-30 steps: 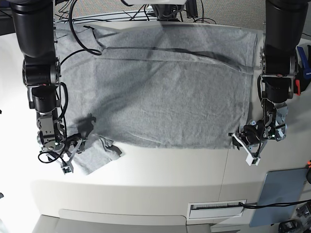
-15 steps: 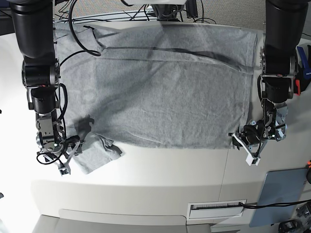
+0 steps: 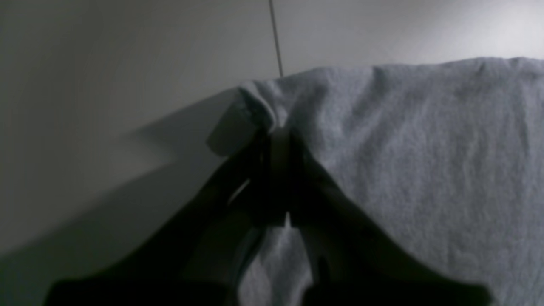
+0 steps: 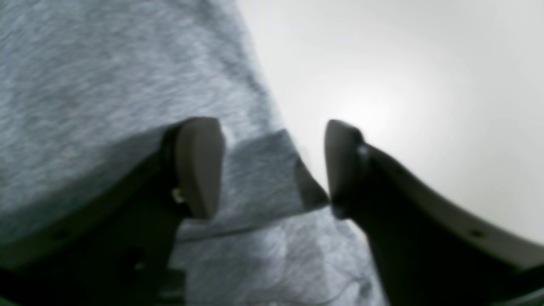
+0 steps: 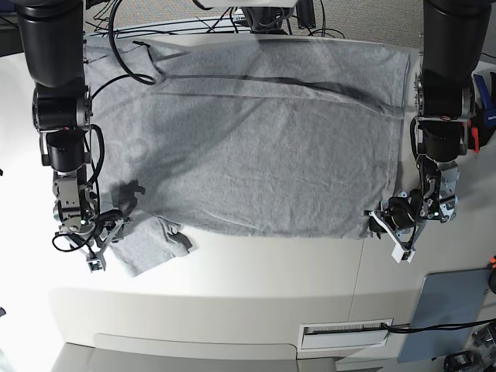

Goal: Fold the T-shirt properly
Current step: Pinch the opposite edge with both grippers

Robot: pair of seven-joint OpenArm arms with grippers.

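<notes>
Between my right claw (image 4: 272,170) fingertips lies the edge of a sleeve of the T-shirt (image 5: 248,139), a hemmed flap with one pad over the cloth and the other over bare table (image 4: 403,63). The jaws stand apart with a clear gap, nothing clamped yet. To do this well, I judge I should sink low enough that the lower finger slides under the hem, then pinch both layers together near the edge, not just the top ply.

My left claw (image 3: 278,140) is clenched on the shirt's corner at the other side; the fabric bunches into a small rolled lip right at my fingertips, and the cloth falls away to my right.

Farther out, the shirt spreads flat between my two arms, plain side up as far as I can see. It is soft heather-grey knit, limp, with shallow wrinkles and one long crease line running across its far part. The sleeve by my right claw sticks out as a floppy tongue beyond the near hem. The table is smooth, pale and matte, with a seam just beyond my left claw.
</notes>
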